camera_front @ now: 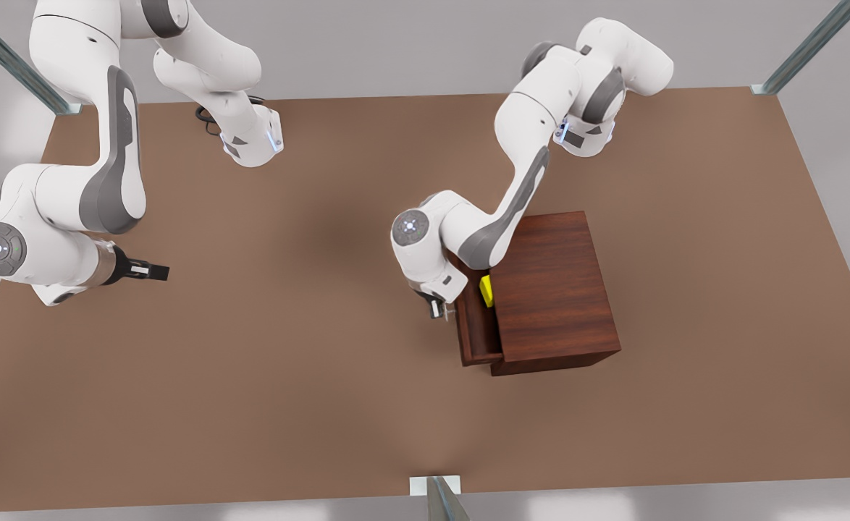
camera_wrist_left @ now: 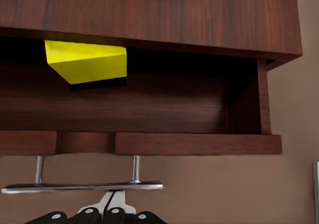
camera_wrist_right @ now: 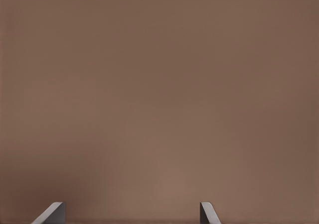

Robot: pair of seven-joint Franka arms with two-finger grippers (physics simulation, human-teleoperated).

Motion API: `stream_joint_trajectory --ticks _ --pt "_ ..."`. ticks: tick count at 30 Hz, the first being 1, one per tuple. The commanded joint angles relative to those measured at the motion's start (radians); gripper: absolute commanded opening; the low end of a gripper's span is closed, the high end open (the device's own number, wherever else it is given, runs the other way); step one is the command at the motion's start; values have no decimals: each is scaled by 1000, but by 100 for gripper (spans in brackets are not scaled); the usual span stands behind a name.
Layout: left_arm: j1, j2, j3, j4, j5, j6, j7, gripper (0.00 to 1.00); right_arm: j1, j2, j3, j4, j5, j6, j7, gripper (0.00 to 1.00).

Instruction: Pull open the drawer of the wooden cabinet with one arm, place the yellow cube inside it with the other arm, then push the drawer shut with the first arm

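Observation:
The wooden cabinet stands right of centre in the front view, its drawer pulled partly out toward the front view's left. The yellow cube lies inside the drawer, half under the cabinet top. In the left wrist view the cube sits at the back of the drawer, above the silver bar handle. My left gripper is at the handle, its fingers together and their tips against the bar. My right gripper waits at the front view's far left, open and holding nothing, fingertips apart over bare table.
The brown table stretches wide around the cabinet. Metal frame posts rise at the table's corners, and another post stands at the near edge. Both arm bases sit along the far edge.

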Motion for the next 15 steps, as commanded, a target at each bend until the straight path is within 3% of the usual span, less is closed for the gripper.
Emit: stream_joint_trajectory --ticks 1,15 --pt "17 -3 0 -3 -7 -34 174 0 0 -1 0 0 1 0 -40 100" --pt "45 -53 -9 -109 -42 -39 317 0 -2 -1 0 2 1 0 -40 100"
